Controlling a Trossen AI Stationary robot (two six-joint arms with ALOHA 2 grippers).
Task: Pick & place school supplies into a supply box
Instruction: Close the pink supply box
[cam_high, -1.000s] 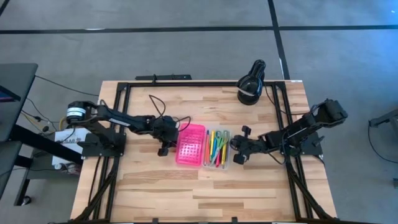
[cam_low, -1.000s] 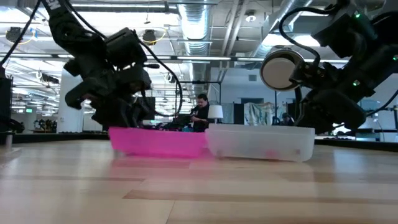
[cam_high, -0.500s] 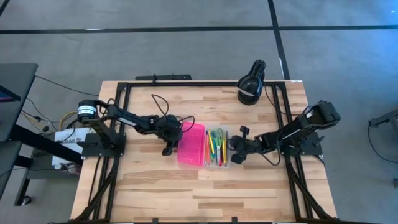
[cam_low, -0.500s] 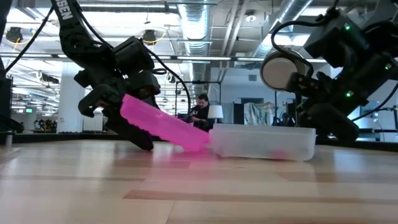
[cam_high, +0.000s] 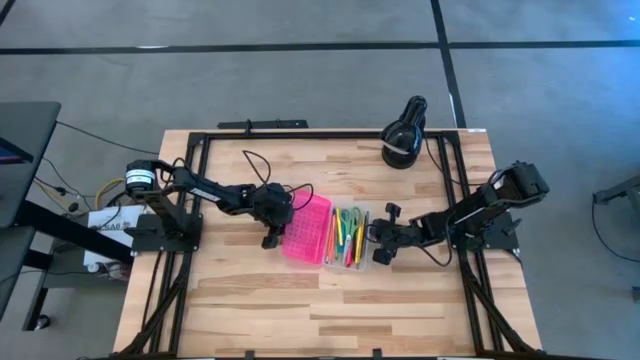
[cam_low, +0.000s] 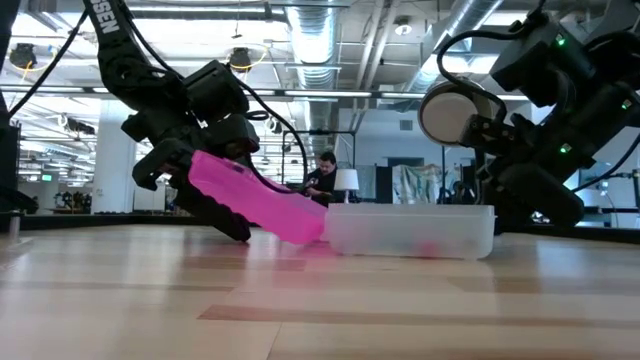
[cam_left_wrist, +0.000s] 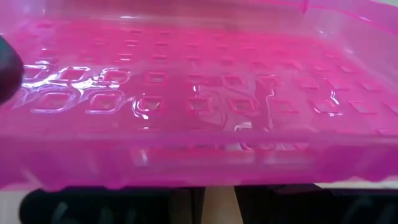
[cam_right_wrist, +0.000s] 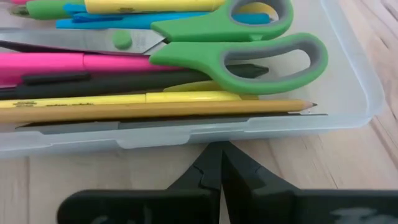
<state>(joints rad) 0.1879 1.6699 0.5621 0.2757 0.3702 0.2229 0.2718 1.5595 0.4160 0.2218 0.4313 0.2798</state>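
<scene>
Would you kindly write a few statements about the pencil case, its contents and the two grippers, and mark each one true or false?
1. The pink lid is tilted, its outer edge raised by the left gripper. True.
2. The clear base is empty. False: it holds pens, pencils and green-handled scissors.
3. The right gripper is shut beside the base. True.
4. The lid is closed flat over the base. False: it stands partly open.
</scene>
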